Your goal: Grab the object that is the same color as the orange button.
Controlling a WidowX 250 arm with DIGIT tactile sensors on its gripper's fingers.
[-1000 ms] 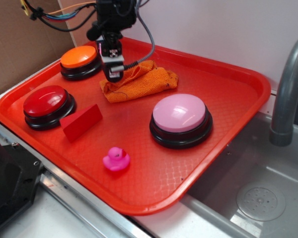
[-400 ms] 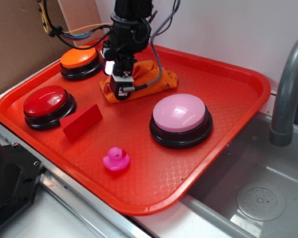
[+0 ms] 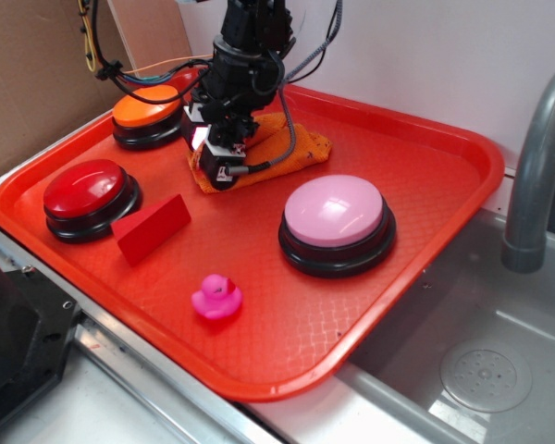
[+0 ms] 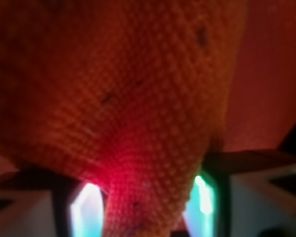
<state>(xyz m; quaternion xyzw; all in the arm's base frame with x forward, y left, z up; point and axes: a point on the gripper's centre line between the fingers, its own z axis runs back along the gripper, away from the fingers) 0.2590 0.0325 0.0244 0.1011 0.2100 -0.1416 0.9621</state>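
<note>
The orange cloth (image 3: pixel 301 146) lies at the back of the red tray (image 3: pixel 462 199), just right of the orange button (image 3: pixel 146 109). My gripper (image 3: pixel 219 169) is pressed down into the cloth's left half and hides that part of it. In the wrist view the terry cloth (image 4: pixel 138 98) with dark specks fills the frame. A bunched fold of it runs down between my two fingers (image 4: pixel 86 212), and the gripper (image 4: pixel 145 212) is closing on the cloth.
A red button (image 3: pixel 83 188) and a red wedge block (image 3: pixel 151 228) sit at the tray's left. A pink button (image 3: pixel 334 211) is at centre right, a pink duck (image 3: pixel 216 297) near the front. A grey faucet (image 3: pixel 536 166) and sink (image 3: pixel 486 375) are to the right.
The arm has come down and forward from above the cloth's left edge onto the cloth, and the fingers are now closing on a fold of it.
</note>
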